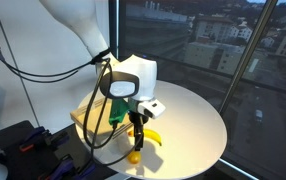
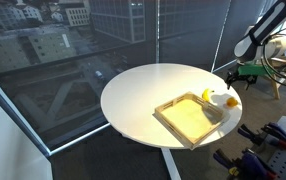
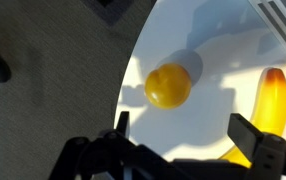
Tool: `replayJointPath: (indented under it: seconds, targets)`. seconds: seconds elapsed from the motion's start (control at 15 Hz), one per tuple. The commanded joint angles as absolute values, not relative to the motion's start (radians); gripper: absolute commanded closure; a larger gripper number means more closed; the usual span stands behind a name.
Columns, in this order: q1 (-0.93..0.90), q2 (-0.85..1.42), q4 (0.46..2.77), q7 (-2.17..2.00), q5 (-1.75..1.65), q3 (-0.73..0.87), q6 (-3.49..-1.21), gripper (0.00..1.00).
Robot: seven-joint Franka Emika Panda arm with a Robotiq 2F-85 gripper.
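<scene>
- My fingers (image 3: 251, 135) stand spread wide and hold nothing.
- The yellow ball (image 3: 169, 85) lies below, just ahead of my gripper (image 3: 183, 128), apart from the banana (image 3: 271, 100).

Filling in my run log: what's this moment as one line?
gripper: open, empty | above: yellow ball | beside ball: banana | surface: round table

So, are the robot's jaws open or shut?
Open. In the wrist view the jaws stand wide apart with nothing between them; the yellow ball lies free on the table below.
</scene>
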State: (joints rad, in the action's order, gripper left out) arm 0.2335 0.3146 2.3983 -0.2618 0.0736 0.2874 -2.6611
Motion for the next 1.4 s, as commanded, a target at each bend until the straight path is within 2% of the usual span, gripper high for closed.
replayJointPath:
  seconds: [0.0, 1.33]
  targets:
    - [0.249, 0.321, 2.404, -0.229, 0.101, 0.280, -2.696, 0.00]
    - [0.276, 0.421, 2.394, -0.180, 0.166, 0.246, -2.773, 0.00]
